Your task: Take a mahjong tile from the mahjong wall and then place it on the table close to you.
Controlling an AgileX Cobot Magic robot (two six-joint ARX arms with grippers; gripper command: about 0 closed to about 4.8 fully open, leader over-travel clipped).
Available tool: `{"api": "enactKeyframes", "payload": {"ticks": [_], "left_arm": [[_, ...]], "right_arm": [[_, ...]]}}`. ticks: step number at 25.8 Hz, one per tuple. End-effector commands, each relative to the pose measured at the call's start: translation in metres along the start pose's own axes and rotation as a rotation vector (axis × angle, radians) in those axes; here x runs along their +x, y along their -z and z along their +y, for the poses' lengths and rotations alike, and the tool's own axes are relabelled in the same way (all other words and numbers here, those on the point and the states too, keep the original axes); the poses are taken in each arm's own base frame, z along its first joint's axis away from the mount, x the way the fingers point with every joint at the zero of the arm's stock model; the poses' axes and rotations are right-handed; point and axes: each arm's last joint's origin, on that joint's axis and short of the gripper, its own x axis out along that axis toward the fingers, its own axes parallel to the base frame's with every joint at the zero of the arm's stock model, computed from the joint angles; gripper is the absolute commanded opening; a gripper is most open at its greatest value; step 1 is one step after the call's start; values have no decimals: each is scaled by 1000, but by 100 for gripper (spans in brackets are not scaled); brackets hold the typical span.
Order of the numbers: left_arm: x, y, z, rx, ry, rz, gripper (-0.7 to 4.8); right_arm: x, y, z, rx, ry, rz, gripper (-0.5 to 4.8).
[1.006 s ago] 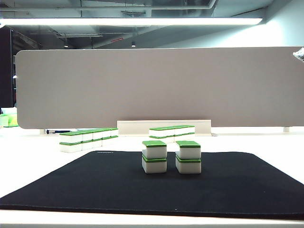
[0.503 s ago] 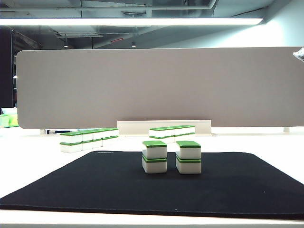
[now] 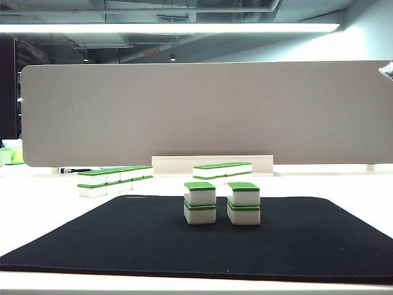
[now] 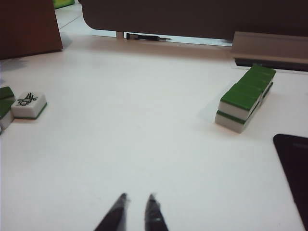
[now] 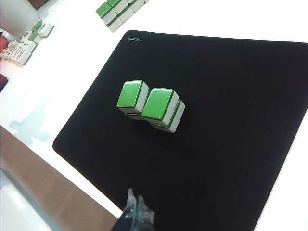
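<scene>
The mahjong wall [image 3: 113, 179] is a two-layer row of white tiles with green tops, on the white table [image 3: 344, 182] beyond the black mat's [image 3: 123, 239] far left corner. The left wrist view shows the mahjong wall [image 4: 244, 97] well ahead of my left gripper [image 4: 137, 199]. That gripper hangs over bare table [image 4: 134, 139], its fingertips almost together with nothing between them. My right gripper [image 5: 136, 198] is shut and empty above the mat's near edge [image 5: 96, 159]. Neither gripper shows in the exterior view.
Two stacks of two tiles [image 3: 199, 203] [image 3: 244, 203] stand mid-mat. A shorter tile row [image 3: 222, 171] lies behind them. Loose tiles [image 4: 30, 104] lie off to the far left. A tall grey partition [image 3: 202, 114] closes the back of the table.
</scene>
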Motion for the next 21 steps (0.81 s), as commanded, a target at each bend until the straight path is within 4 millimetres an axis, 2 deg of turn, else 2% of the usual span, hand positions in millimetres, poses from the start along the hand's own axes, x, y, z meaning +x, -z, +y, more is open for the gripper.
{"api": "enactKeyframes", "payload": {"ticks": [1,6,21], "left_arm": [[-3,0,0,1,-1,-5,52],[-6,7,1,2,0,61,52],[-6,7,1,1,5,55,52]], "right_arm": [[-1,-3,2,-17,-5,-18,-1],[-1,-3,2,-16,-5,-17,-1],[-1,-3,2,-17,-5,-19,-1]]}}
